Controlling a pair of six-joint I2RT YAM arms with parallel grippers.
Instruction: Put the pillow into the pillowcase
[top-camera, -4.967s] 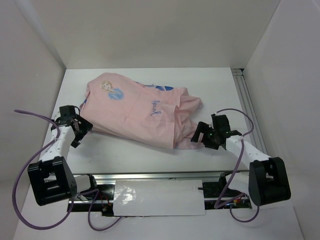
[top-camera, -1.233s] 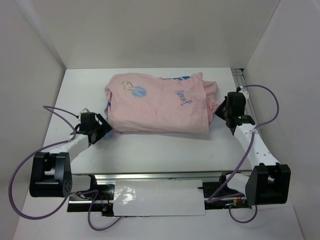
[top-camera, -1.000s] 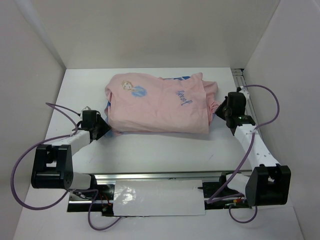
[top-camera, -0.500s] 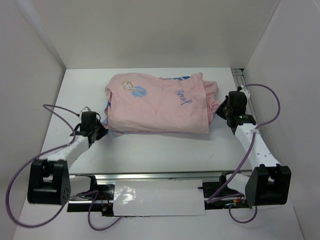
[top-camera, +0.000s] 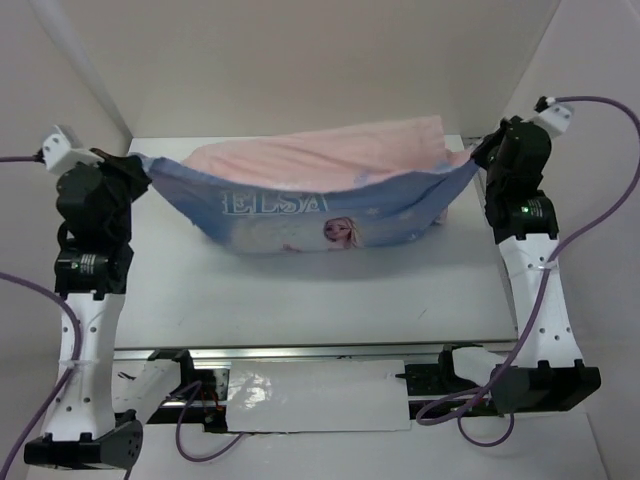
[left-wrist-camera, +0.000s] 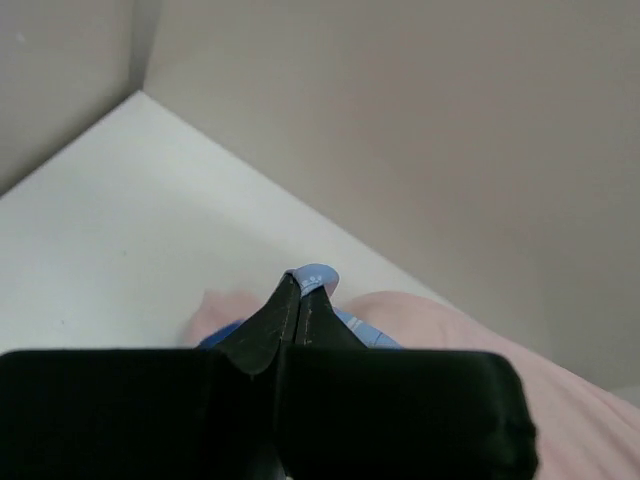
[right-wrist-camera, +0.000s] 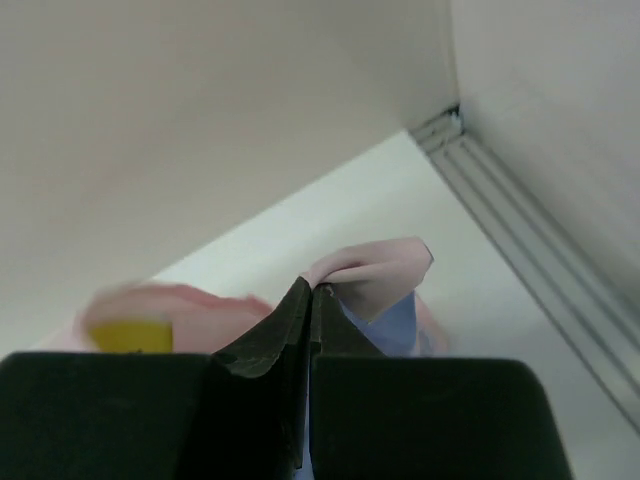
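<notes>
The pillowcase (top-camera: 300, 205) hangs like a hammock between my two raised grippers, its blue side with "ELSA" facing the camera and pale pink fabric (top-camera: 320, 150) bulging on top. My left gripper (top-camera: 138, 166) is shut on its left corner; a blue hem (left-wrist-camera: 316, 277) pokes out past the closed tips (left-wrist-camera: 299, 288). The right gripper (top-camera: 478, 156) is shut on the right corner, with pink cloth (right-wrist-camera: 380, 262) folded over its tips (right-wrist-camera: 312, 291). A blurred yellow patch of the pillow (right-wrist-camera: 128, 333) shows in the right wrist view; the rest of it is hidden.
The white table (top-camera: 300, 300) lies under the sagging cloth, boxed in by white walls on the left, back and right. An aluminium rail (right-wrist-camera: 530, 225) runs along the right wall. A crinkled white sheet (top-camera: 320, 395) sits between the arm bases.
The left gripper closed on the pillowcase corner. Both arms then rose from table level, lifting the pillowcase by its two ends and turning its blue side toward the camera.
</notes>
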